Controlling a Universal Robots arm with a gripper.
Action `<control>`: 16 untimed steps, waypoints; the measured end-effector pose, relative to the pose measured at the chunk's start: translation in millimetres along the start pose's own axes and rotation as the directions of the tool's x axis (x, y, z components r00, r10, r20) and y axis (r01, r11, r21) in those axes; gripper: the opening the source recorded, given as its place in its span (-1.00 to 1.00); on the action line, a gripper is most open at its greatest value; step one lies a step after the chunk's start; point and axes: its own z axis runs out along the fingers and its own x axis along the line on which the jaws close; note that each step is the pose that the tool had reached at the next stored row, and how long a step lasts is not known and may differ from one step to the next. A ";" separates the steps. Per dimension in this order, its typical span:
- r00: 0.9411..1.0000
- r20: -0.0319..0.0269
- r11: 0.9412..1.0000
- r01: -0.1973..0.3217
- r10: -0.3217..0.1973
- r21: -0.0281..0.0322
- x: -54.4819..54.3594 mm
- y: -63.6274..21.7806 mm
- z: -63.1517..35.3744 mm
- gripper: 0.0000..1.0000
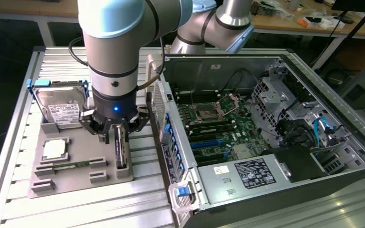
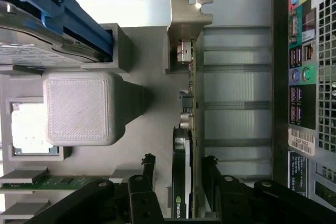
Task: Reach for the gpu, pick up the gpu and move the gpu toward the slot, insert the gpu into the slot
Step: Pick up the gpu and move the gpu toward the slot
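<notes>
Starting at the exterior view's left, I see the hard drive (image 1: 62, 102) standing in the grey holder (image 1: 68, 183) on the desk (image 1: 11, 156). Next comes the gpu (image 1: 121, 156), standing on its long edge in that holder. My claw (image 1: 118, 135) is right over it, fingers (image 2: 148, 169) apart, one on each side of the card, not squeezing it. So I think the reach is done; the grip, the lift, the move and the push-in are left. The card's long side runs far to near, and its metal end (image 2: 190, 19) points toward the far side. The blue slot (image 1: 209, 142) sits inside the case (image 1: 334, 156), well apart.
</notes>
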 end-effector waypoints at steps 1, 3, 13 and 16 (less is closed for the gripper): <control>1.000 0.000 1.000 0.000 0.000 0.000 0.0 0.0 0.0 -0.04; 1.000 0.000 1.000 0.000 0.000 0.000 0.0 0.0 0.0 -0.04; 1.000 0.000 1.000 0.000 0.000 0.000 0.0 0.0 0.0 -0.44; 1.000 0.000 1.000 0.000 0.000 0.000 0.0 0.0 0.0 -0.47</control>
